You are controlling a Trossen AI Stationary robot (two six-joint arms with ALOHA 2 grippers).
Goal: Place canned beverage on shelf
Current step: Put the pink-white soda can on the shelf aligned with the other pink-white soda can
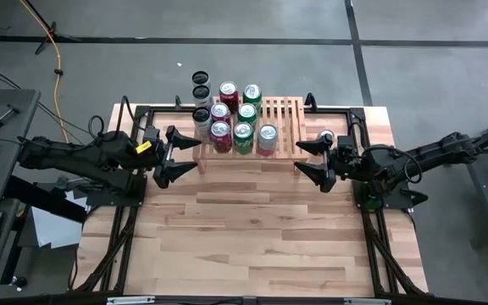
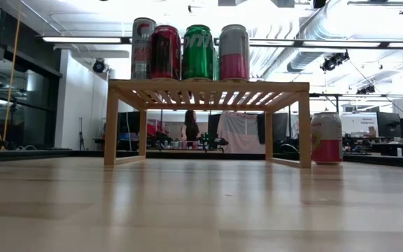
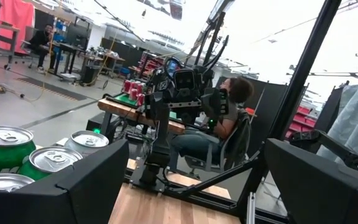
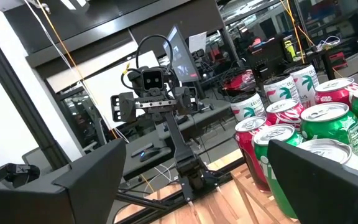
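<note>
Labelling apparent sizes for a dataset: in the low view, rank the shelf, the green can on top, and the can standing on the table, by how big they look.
1. shelf, by far the largest.
2. green can and can on the table: look about alike, and their distances from the camera may differ, so unranked.

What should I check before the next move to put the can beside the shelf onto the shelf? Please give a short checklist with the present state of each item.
1. Left gripper open and empty, at the shelf's left end: ok.
2. Right gripper open and empty, near the loose can: ok.
3. Loose can upright on the table, right of the shelf: ok.
4. Free space on the shelf: bare slats at its right part: ok.
5. Cans on the shelf upright, grouped at the left part: ok.
6. Loose can's clearance from the shelf leg: cannot tell.
</note>
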